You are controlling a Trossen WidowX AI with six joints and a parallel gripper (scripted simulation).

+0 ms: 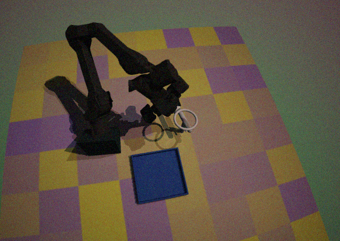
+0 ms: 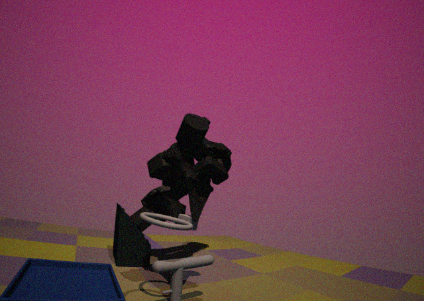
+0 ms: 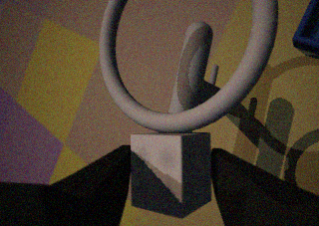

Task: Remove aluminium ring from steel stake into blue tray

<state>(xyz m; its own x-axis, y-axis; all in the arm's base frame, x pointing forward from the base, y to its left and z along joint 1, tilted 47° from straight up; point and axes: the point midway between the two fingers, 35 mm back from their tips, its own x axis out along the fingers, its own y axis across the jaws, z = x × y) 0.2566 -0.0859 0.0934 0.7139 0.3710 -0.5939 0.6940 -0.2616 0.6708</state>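
The gripper's fingers are clamped on the welded tab of the aluminium ring. In the wrist view the tab sits between the two dark fingers, and the ring itself extends out beyond them. The exterior view shows the ring slightly tilted in the air, off the steel stake and above its cross-bar. The blue tray lies on the checkered surface, apart from the ring.
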